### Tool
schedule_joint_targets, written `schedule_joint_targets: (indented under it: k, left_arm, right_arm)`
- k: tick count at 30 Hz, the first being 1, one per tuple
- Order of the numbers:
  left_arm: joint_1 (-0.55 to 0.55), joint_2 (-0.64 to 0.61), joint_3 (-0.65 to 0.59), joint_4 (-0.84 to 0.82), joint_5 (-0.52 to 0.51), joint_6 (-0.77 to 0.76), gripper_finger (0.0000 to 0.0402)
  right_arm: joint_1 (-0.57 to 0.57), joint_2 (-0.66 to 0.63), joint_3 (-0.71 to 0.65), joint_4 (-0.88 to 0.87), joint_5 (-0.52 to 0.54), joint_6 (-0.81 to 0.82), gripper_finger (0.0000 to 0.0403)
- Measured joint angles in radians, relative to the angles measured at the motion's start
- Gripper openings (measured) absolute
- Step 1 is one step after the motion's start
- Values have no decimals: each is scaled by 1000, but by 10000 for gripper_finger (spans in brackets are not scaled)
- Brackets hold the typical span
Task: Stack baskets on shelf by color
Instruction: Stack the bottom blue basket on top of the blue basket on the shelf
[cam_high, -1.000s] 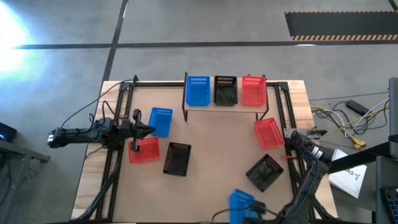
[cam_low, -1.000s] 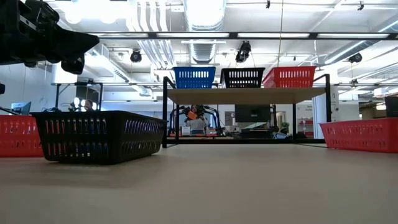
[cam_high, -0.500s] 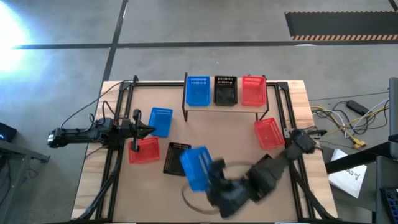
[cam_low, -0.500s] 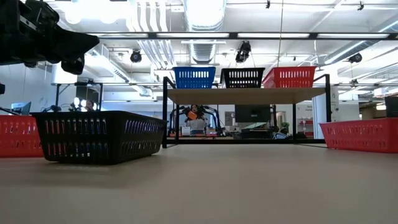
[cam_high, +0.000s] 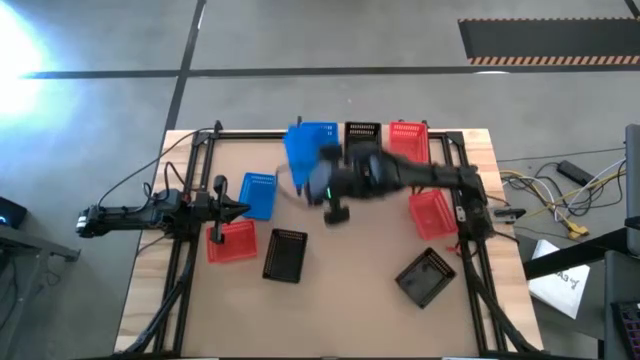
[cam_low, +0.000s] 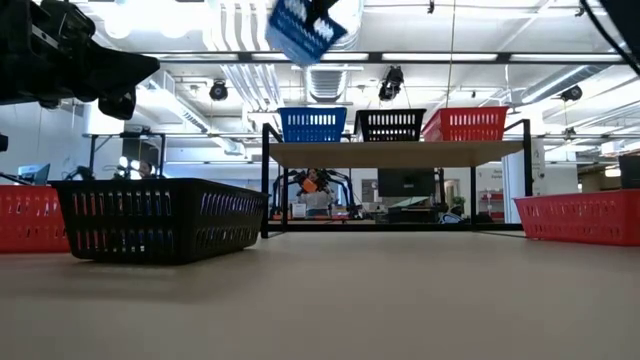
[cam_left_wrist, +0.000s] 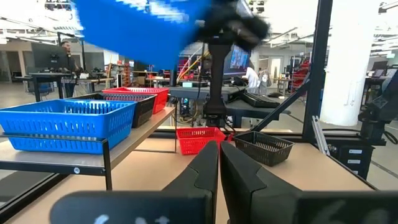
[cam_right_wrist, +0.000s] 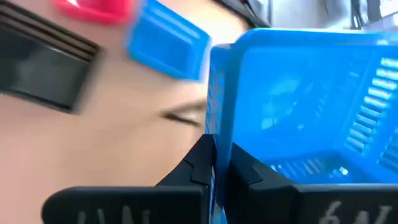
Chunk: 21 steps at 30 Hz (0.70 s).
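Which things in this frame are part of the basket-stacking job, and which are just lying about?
Job:
- shelf with blue, black and red baskets on it
- blue basket carried by the right gripper
- loose baskets on the table: blue, red, black, red, black

Lying about:
- cables and paper beside the table
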Motion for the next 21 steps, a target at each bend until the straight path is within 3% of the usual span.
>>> schedule_joint_targets:
  k: [7,14,21]
  left_arm:
    - [0,0,0,0,0,0,0]
    - [0,0,0,0,0,0,0]
    - [0,0,0,0,0,0,0]
  right_arm:
    - [-223,5,-1,-21,-261,-23,9]
    - [-315,16,-2,-10,-287,-26,9]
    - [-330,17,-4,-13,-394,3,9]
